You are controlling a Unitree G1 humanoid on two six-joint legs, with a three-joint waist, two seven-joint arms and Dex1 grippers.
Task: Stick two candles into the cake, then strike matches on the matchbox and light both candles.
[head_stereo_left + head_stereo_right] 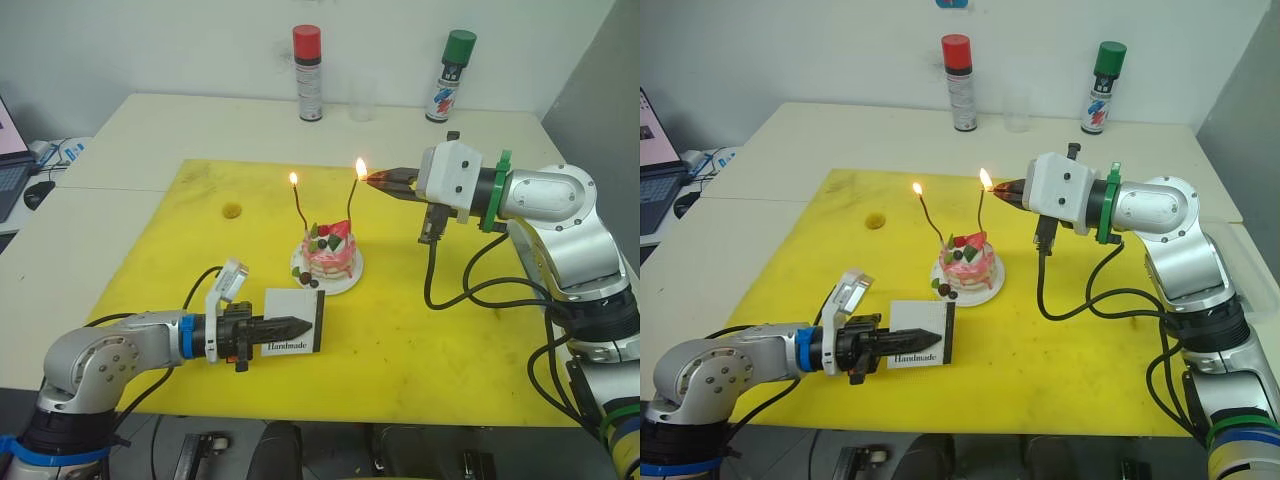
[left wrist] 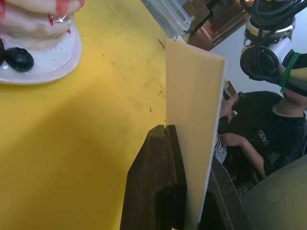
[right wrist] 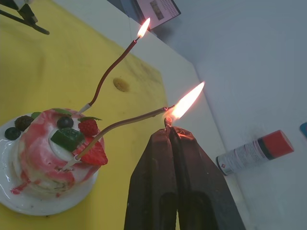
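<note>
Lighting the golden candle (image 3: 124,122): right gripper (image 3: 169,130), pinched on a burning match (image 3: 167,122), feeds flame to its tip above the cake (image 1: 328,253), while left gripper (image 1: 296,325) clamps the matchbox (image 1: 293,335) upright for striking.

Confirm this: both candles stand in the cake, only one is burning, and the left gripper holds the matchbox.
Not quite: both candles are burning, as the left eye view shows. The rest holds: they stand in the cake, and the left gripper holds the matchbox.
</note>
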